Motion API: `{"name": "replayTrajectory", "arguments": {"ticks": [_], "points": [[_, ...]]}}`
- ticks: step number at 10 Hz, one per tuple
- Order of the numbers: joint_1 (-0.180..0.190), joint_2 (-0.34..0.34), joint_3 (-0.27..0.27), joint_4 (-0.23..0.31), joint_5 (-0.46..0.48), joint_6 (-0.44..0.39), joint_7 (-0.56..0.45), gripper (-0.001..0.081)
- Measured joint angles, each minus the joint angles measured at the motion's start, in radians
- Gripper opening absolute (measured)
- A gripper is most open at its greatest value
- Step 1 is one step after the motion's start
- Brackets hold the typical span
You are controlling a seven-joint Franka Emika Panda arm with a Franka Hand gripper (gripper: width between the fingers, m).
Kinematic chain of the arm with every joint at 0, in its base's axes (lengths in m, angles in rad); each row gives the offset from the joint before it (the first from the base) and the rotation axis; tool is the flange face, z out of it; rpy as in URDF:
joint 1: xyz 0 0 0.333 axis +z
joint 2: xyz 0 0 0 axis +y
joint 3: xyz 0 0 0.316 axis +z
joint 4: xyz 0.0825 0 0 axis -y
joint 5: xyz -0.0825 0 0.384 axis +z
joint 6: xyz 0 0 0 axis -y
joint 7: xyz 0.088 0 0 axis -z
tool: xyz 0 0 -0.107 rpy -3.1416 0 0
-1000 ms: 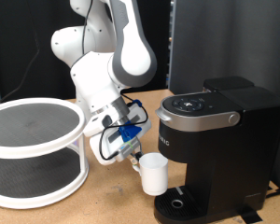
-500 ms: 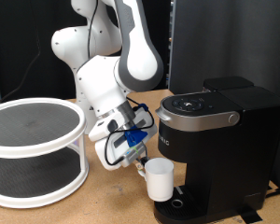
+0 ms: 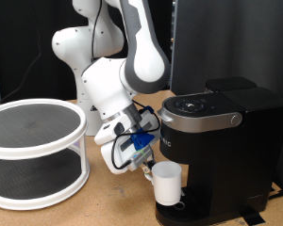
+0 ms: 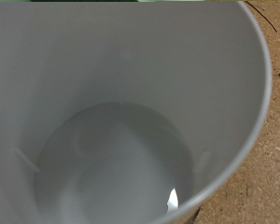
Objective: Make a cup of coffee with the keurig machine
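The white cup (image 3: 168, 183) hangs upright at the front of the black keurig machine (image 3: 222, 151), just above its round drip base (image 3: 179, 209) and under the brew head. My gripper (image 3: 147, 169) is shut on the cup's side towards the exterior view's left and carries it. The white arm bends down over it from the exterior view's top. In the wrist view the cup's empty white inside (image 4: 121, 140) fills the picture, and my fingers do not show there. The machine's lid is down, with its round buttons (image 3: 191, 104) on top.
A white two-tier round rack (image 3: 33, 141) stands on the wooden table (image 3: 104, 207) at the exterior view's left. A black backdrop closes the back. Black cables (image 3: 134, 146) hang by my wrist.
My gripper has moved down and towards the exterior view's right with the cup, bringing it from beside the machine to just over the drip base.
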Motion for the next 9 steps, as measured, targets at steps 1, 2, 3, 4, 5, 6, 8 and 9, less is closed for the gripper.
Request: {"name": "replayTrajectory", "arguments": {"ticks": [1, 2, 3, 4, 5, 6, 8, 9], "points": [[0.000, 0.000, 0.002, 0.003, 0.000, 0.000, 0.000, 0.0067], [0.000, 0.000, 0.005, 0.006, 0.000, 0.000, 0.000, 0.0067], [0.000, 0.000, 0.008, 0.009, 0.000, 0.000, 0.000, 0.0067], [0.000, 0.000, 0.010, 0.013, 0.000, 0.000, 0.000, 0.0067], [0.000, 0.000, 0.012, 0.016, 0.001, 0.000, 0.000, 0.0067], [0.000, 0.000, 0.015, 0.019, 0.001, 0.000, 0.001, 0.0067], [0.000, 0.001, 0.021, 0.022, 0.001, 0.000, 0.001, 0.0067], [0.000, 0.002, 0.023, 0.023, 0.005, 0.000, 0.001, 0.0067]]}}
